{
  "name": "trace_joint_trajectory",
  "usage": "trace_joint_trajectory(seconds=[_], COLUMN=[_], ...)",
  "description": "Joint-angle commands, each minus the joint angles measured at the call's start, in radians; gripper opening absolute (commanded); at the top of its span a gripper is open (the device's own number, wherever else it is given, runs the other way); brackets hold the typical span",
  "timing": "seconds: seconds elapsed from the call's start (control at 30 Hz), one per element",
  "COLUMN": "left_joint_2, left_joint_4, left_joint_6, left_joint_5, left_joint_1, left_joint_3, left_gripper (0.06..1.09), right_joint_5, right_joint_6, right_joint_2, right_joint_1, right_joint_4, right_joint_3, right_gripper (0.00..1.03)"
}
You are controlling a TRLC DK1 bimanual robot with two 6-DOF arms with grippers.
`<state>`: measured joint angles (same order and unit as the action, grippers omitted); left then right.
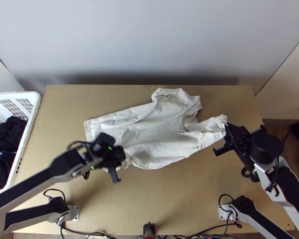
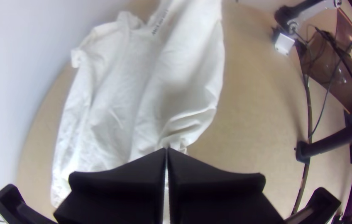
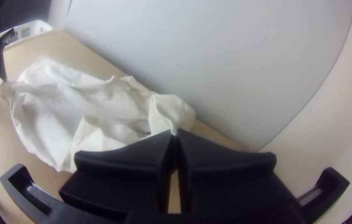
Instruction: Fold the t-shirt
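The white t-shirt (image 1: 149,127) lies wrinkled across the middle of the table, its far right part bunched. In the top view my left gripper (image 1: 123,154) is at the shirt's near left edge, and my right gripper (image 1: 226,128) is at its right end, by a sleeve-like part. The left wrist view has my left gripper (image 2: 167,150) shut on gathered cloth of the t-shirt (image 2: 143,91). In the right wrist view, my right gripper (image 3: 174,132) is shut on a raised fold of the t-shirt (image 3: 59,103). The left arm covers part of the shirt's near left side.
A white basket (image 1: 32,115) with dark clothes (image 1: 10,137) stands at the table's left. Behind the table (image 1: 169,199) rises a pale wall. Bare tabletop lies in front of the shirt, with cables (image 1: 89,234) along the near edge.
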<state>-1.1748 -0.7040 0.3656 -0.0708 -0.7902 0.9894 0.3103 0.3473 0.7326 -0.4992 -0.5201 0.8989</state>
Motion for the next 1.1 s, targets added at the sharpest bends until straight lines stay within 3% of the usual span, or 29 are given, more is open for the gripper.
trace_joint_trajectory(seconds=[0.0,0.43,0.7,1.07], left_joint_2=[0.070,0.127,0.126,0.119], left_joint_4=[-0.052,-0.012,0.014,0.075], left_joint_6=[0.021,0.041,0.024,-0.001], left_joint_5=[-0.001,-0.004,-0.004,-0.003], left_joint_1=[0.183,0.488,0.526,0.525], left_joint_3=[0.164,0.473,0.661,0.881], left_gripper=[0.09,0.09,0.09,0.09], right_joint_5=[0.001,0.000,0.000,-0.008], right_joint_6=[-0.001,-0.010,-0.062,-0.062], right_joint_2=[0.014,0.117,0.172,0.209], right_joint_1=[0.013,0.139,0.171,0.162], right_joint_4=[0.000,0.003,-0.014,-0.052], right_joint_3=[0.048,0.294,0.477,0.801], right_gripper=[0.02,0.02,0.02,0.02])
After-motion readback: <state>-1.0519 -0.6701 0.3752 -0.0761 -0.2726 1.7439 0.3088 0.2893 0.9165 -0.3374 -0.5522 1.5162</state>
